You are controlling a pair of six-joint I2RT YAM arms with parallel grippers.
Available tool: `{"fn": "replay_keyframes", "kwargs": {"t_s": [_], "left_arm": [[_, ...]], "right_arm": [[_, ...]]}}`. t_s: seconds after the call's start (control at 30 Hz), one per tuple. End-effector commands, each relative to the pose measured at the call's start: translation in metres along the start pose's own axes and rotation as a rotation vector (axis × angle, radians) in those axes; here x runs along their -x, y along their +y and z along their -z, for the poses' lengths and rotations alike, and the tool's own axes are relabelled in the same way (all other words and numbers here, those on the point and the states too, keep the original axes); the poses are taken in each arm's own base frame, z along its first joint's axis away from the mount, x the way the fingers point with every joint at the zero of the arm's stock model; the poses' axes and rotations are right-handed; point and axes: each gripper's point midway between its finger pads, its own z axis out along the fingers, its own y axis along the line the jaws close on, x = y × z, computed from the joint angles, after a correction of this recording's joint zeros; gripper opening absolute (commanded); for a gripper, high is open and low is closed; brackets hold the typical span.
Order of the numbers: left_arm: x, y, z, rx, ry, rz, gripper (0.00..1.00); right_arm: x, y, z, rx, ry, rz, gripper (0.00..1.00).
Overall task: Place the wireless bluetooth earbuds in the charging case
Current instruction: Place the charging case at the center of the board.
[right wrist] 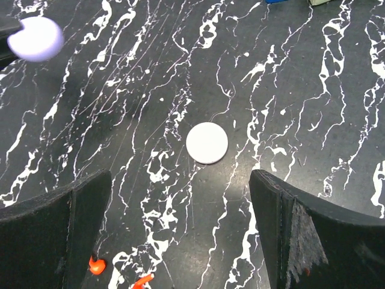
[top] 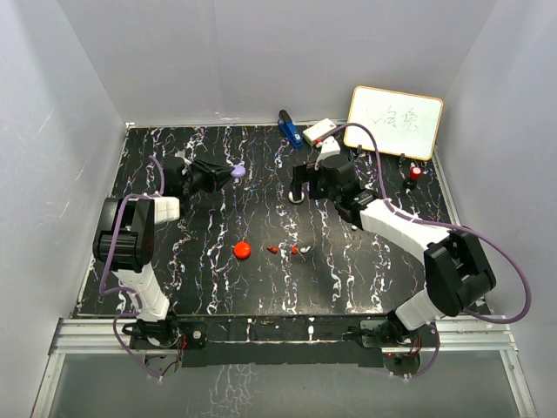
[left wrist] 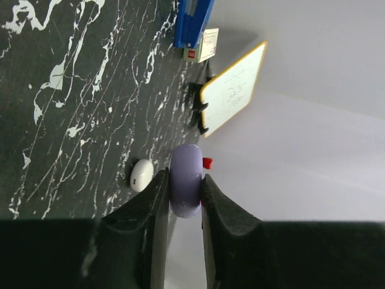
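Your left claw [left wrist: 185, 180] is clenched on the purple charging case [left wrist: 185, 195]. The case is a smooth lilac puck seen edge-on, with one finger pressed to each flat face. Its rounded rim pokes out past the fingertips. Whether it sits clear of the black marbled tabletop [top: 365, 270] is hard to tell from that wrist view.

Your right claw [right wrist: 179, 180] is released, its fingers spread wide with nothing between them. The white charging case [right wrist: 207, 142] lies flat on the tabletop just ahead of the gap, a plain closed white disc touching neither finger.

The red earbuds [right wrist: 96, 265] are tiny bright red bits. They lie loose on the tabletop, close under the right claw's left finger on its near side. In the top view they sit well back from both claws, toward the arm bases. A small white earbud [top: 306, 251] lies just beside them on the right. The red charging case [top: 243, 250], a round glossy button far bigger than the buds, lies near them on the left.
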Motion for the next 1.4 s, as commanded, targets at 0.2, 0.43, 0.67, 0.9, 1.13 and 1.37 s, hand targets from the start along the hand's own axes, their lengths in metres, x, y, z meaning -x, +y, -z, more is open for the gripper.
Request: {"fn": "replay_keyframes", "kwargs": {"t_s": [0.2, 0.43, 0.67, 0.9, 1.13, 1.37], "left_arm": [[0.008, 0.043, -0.013, 0.187, 0.044, -0.148, 0.00], [0.016, 0.056, -0.021, 0.219, 0.034, -0.172, 0.00], [0.027, 0.067, -0.024, 0.270, 0.024, -0.223, 0.00], [0.035, 0.076, -0.022, 0.307, 0.019, -0.240, 0.29], [0.041, 0.083, -0.016, 0.323, 0.014, -0.228, 0.45], [0.050, 0.074, 0.005, 0.348, -0.047, -0.242, 0.81]], "right_arm": [[0.033, 0.011, 0.031, 0.056, -0.104, -0.049, 0.98], [0.020, 0.007, 0.031, 0.043, -0.073, -0.052, 0.98], [0.000, 0.007, 0.027, 0.042, -0.005, -0.074, 0.98], [-0.010, 0.007, 0.025, 0.038, 0.032, -0.083, 0.98], [-0.012, 0.004, 0.021, 0.021, 0.050, -0.082, 0.98], [-0.032, -0.006, 0.004, -0.045, 0.151, -0.079, 0.98]]}}
